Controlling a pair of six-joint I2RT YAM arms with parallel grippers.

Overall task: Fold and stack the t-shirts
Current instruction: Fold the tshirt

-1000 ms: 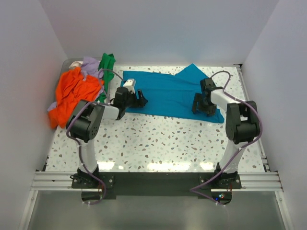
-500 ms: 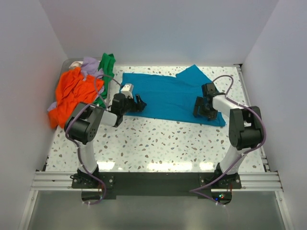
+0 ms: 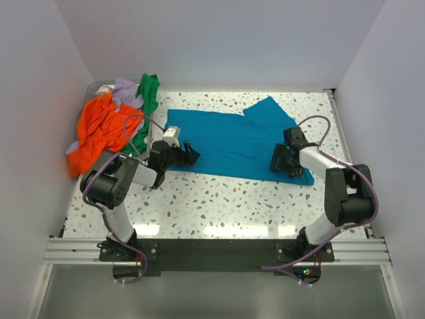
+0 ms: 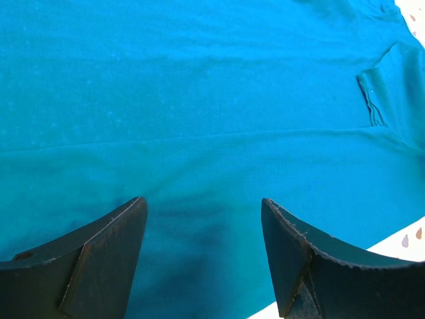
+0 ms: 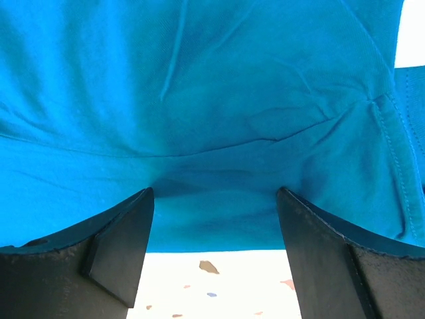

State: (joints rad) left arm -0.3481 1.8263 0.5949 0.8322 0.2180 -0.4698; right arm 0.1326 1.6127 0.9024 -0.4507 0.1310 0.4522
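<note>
A robotics lab test cell, seen from above. Plain white walls [image 3: 219, 46] box in a speckled, terrazzo-pattern worktop [image 3: 219, 199]. A bare aluminium extrusion rail [image 3: 212, 251] runs along its near edge. Mounted there are the left arm [image 3: 109, 183] and right arm [image 3: 345, 199], black-and-white machines trailing exposed purple cables [image 3: 315, 123]. They end in the left claw [image 3: 189, 154] and right claw [image 3: 280, 166].
</note>
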